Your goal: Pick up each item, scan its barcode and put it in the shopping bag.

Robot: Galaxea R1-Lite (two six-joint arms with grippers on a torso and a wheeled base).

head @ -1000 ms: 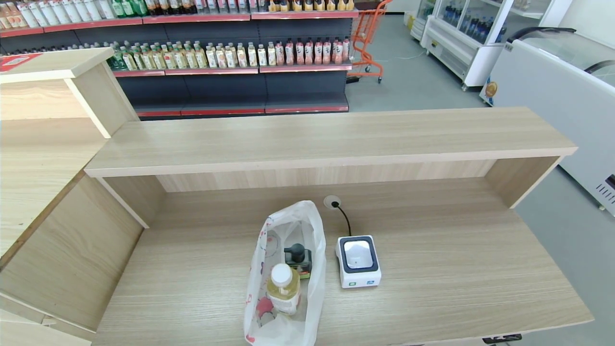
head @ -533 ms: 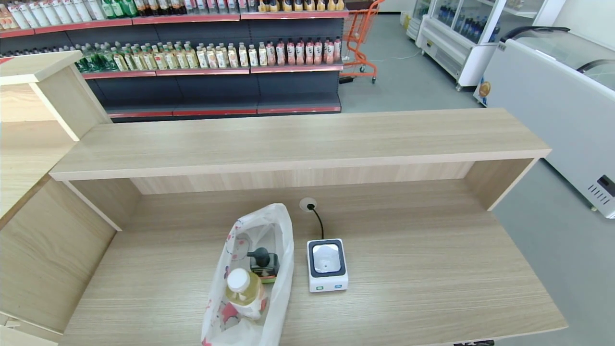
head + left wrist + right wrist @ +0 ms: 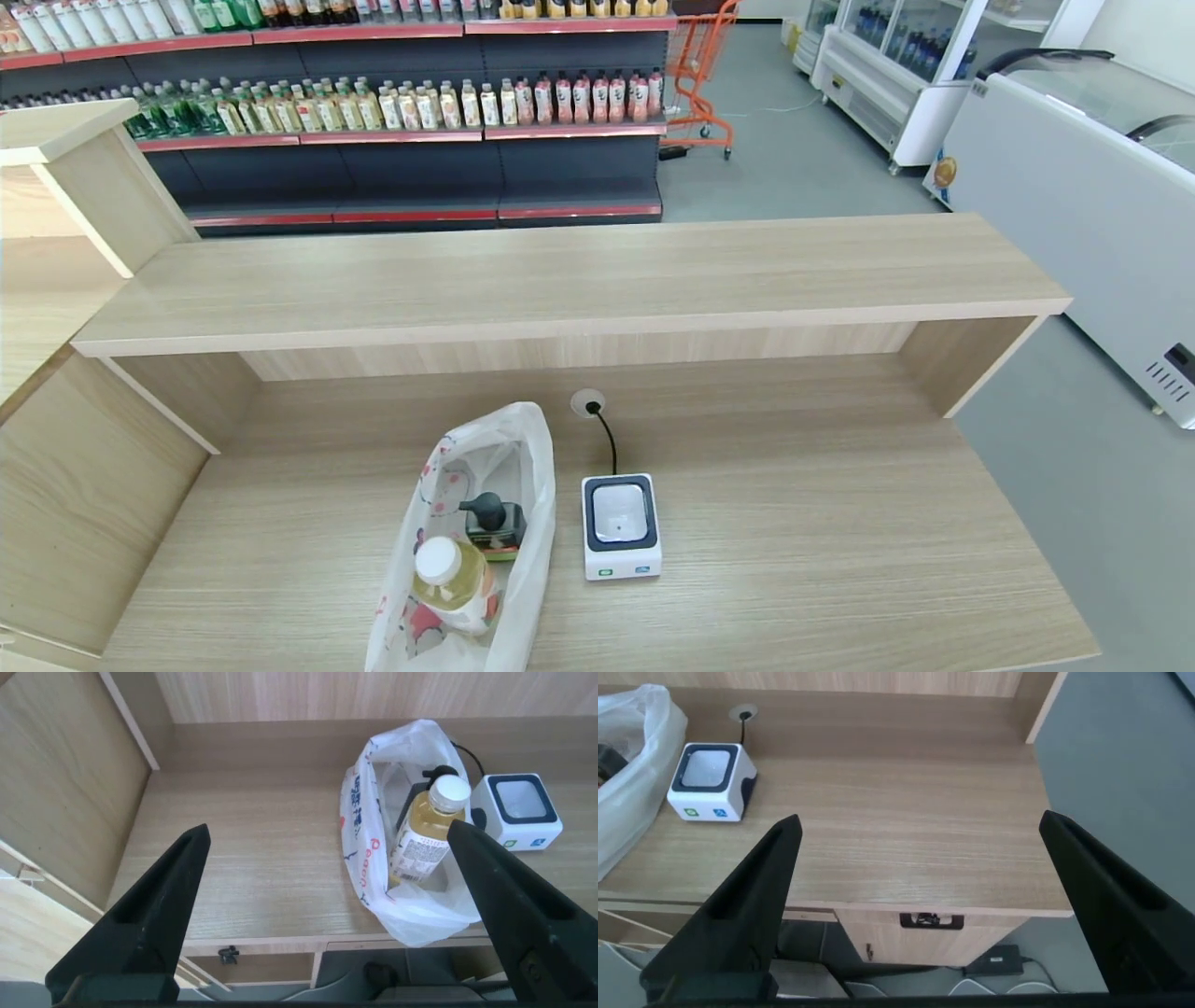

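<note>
Bench (image 3: 803,551): pale wood-grain top with a raised ledge (image 3: 560,275) along the far side.

Shopping bag (image 3: 523,476): white plastic with red print. It stands on the near part of the bench, left of centre, with its mouth open upward. There are two items inside.
- Drink bottle (image 3: 452,581): white cap, yellowish liquid, sitting at the nearer end of the bag.
- Pump bottle (image 3: 492,525): dark, just beyond the drink bottle at the farther end.

Scanner (image 3: 621,525): small white box with a dark-framed window facing up. It sits on the bench just right of the bag, with a thin strip of wood showing between them. A black cable (image 3: 608,441) runs from its far side to a round grommet (image 3: 587,403) in the bench top.

Left tool (image 3: 327,833): fingers (image 3: 154,919) spread wide apart, holding nothing. It hangs above the near edge of the bench, over the left part. In the left wrist view the bag lies between the fingers, closer to one than the other.

Right tool (image 3: 920,823): fingers (image 3: 738,915) likewise spread wide and holding nothing. It hangs above the near edge over the right part of the bench, with bare wood beneath it. The scanner is off to its left.

Beyond the bench:
- Store shelves (image 3: 420,103) with rows of bottles, far left to centre.
- An orange cart (image 3: 700,84) at the end of the shelves.
- A glass-door cooler (image 3: 896,65), far right.
- A white chest freezer (image 3: 1074,187), nearer on the right.
</note>
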